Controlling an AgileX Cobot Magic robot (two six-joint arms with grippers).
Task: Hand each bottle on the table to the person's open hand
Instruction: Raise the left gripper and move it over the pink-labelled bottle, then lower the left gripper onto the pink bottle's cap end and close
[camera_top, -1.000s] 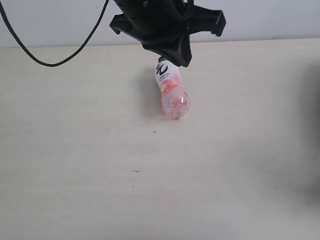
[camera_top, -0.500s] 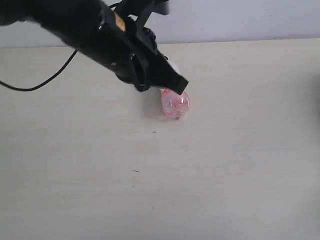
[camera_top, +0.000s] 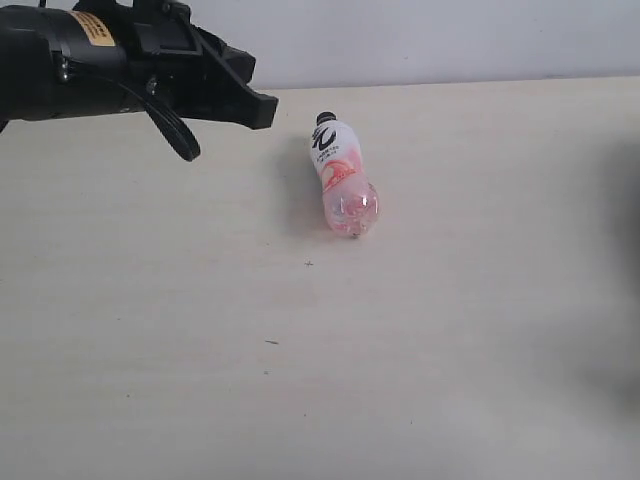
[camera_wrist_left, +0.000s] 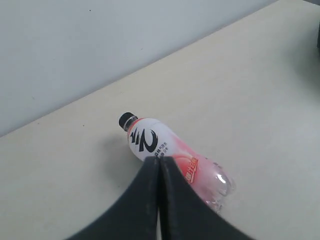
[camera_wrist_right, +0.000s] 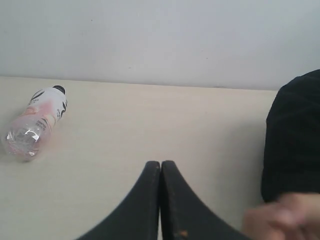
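One pink bottle with a black cap lies on its side on the beige table, cap toward the far wall. It also shows in the left wrist view as the pink bottle and in the right wrist view as the pink bottle. My left gripper hangs up and to the left of it, apart from it. Its jaws are shut and empty in the left wrist view. My right gripper is shut on nothing and stays outside the exterior view. The white-capped bottles are out of view.
A person's dark sleeve and a blurred hand sit beside my right gripper. A pale wall runs along the table's far edge. A black cable loop hangs from the left arm.
The left arm has swung from over the bottle's cap end to the upper left, away from the bottle. The bottle has stayed where it lay.
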